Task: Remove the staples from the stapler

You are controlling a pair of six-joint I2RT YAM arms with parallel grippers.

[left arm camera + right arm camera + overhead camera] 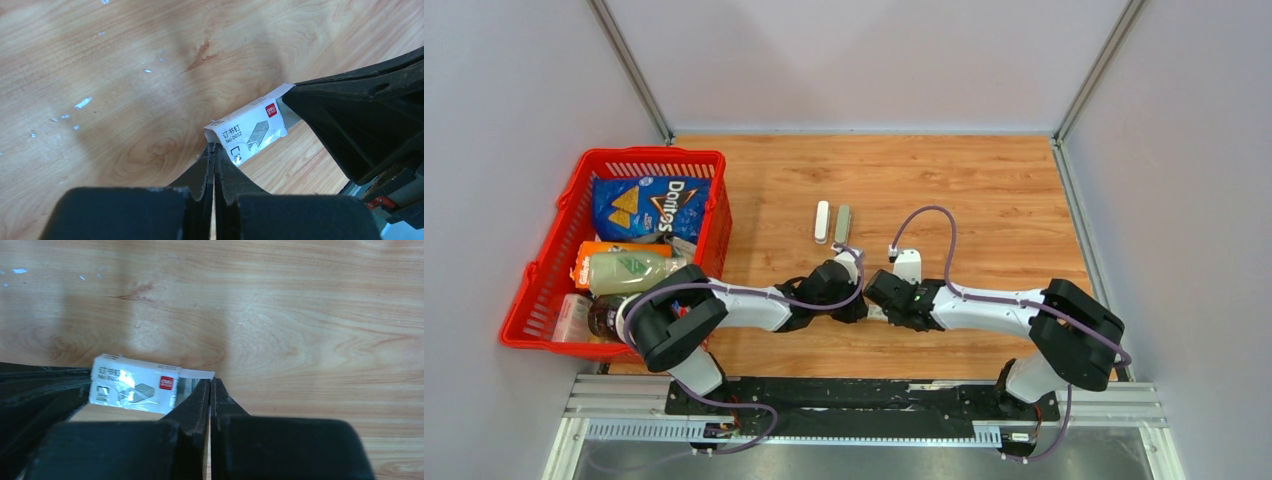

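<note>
Closest to you, the two arms fold in from their bases and meet over the middle of the wooden table [984, 200]. Your left gripper [214, 150] has its jaws pressed together with no gap, the tips nipping the lower corner of a small white staple packet [250, 132] with a red logo and dark print. Your right gripper [210, 382] is pinched together as well, its tips on the thin flap that sticks out of the packet's other end. The packet hangs tilted between the two claws, clear of the wood, with its shadow on the boards below.

At the flap end, a narrow grey sliver [184, 386] shows just inside the open packet. It may be staples, but it is too small for you to be sure. A few pale, glinting flecks [82, 102] lie scattered on the wood beyond the left claw. You cannot tell what they are.

Farther out, past both wrists, two slim oblong pieces lie side by side and nearly parallel. One is a white piece [822, 221] and the other a grey piece [843, 222]. They have the look of a stapler, though the overhead view is too coarse to settle it. Neither claw touches them.

Off to your left sits a red basket [649, 152] holding a blue Doritos bag [652, 205], a pale green bottle [629, 270] and an orange pack [587, 262].
</note>
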